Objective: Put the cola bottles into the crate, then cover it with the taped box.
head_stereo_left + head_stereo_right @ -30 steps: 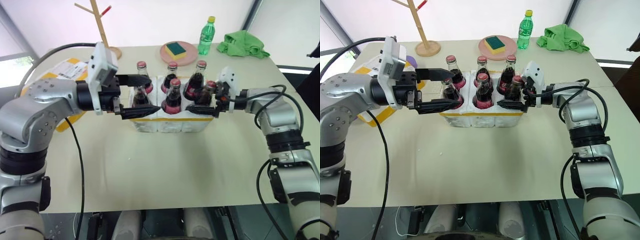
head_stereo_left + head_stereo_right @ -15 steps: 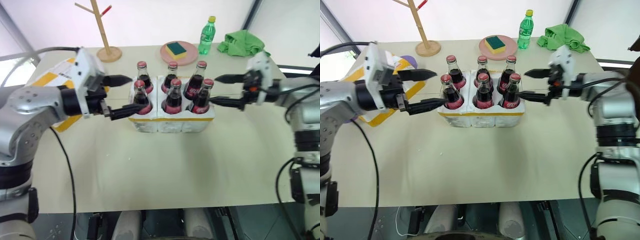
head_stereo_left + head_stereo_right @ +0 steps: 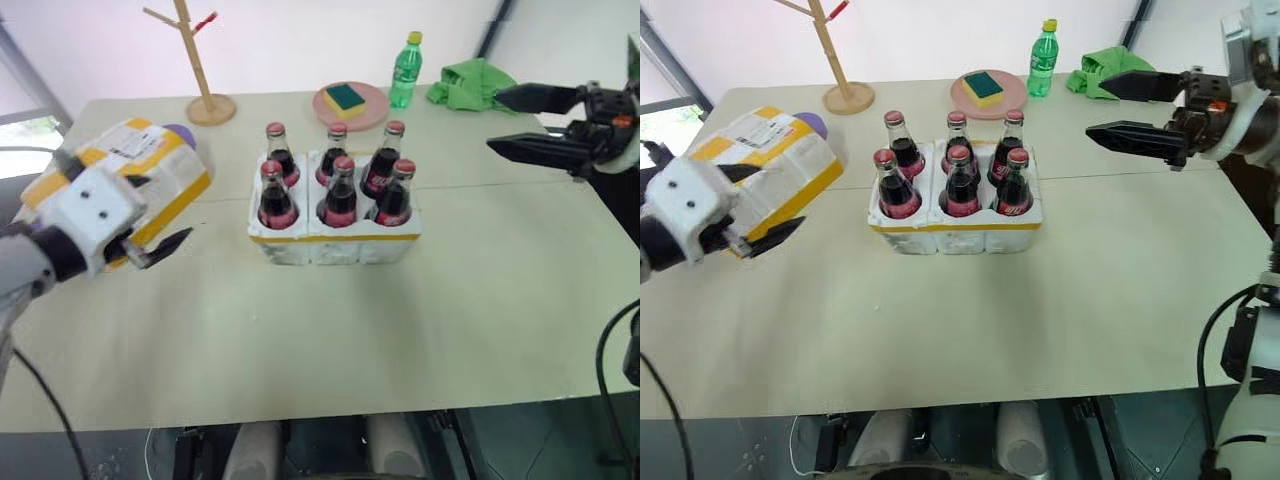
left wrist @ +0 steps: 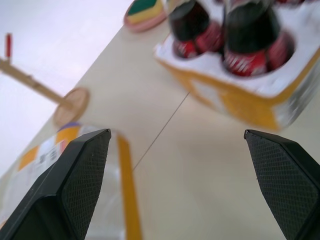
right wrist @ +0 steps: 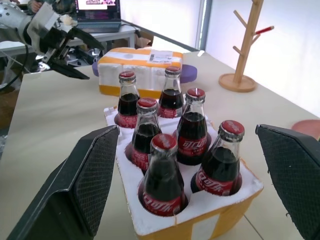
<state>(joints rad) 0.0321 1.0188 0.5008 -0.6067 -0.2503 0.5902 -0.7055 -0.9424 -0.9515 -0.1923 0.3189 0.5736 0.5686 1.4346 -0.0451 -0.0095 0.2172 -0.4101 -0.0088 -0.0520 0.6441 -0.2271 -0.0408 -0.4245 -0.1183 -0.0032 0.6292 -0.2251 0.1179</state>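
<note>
Lying at the table's far left, the taped box (image 3: 768, 172) is flanked by the spread-jawed, empty left gripper (image 3: 752, 222); its long axis slants toward the filled crate (image 3: 956, 228); the right gripper (image 3: 1137, 110) hovers, jaws spread, far right.

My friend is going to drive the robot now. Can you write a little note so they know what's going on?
Left gripper: open, holding nothing, hanging beside the taped box.
Right gripper: open, holding nothing, raised off to the crate's right.
Done: all six cola bottles stand in the crate, mid-table.
The taped box sits on the table to the left of the crate, label up.
Left to do: pick up the taped box and set it over the crate.
</note>
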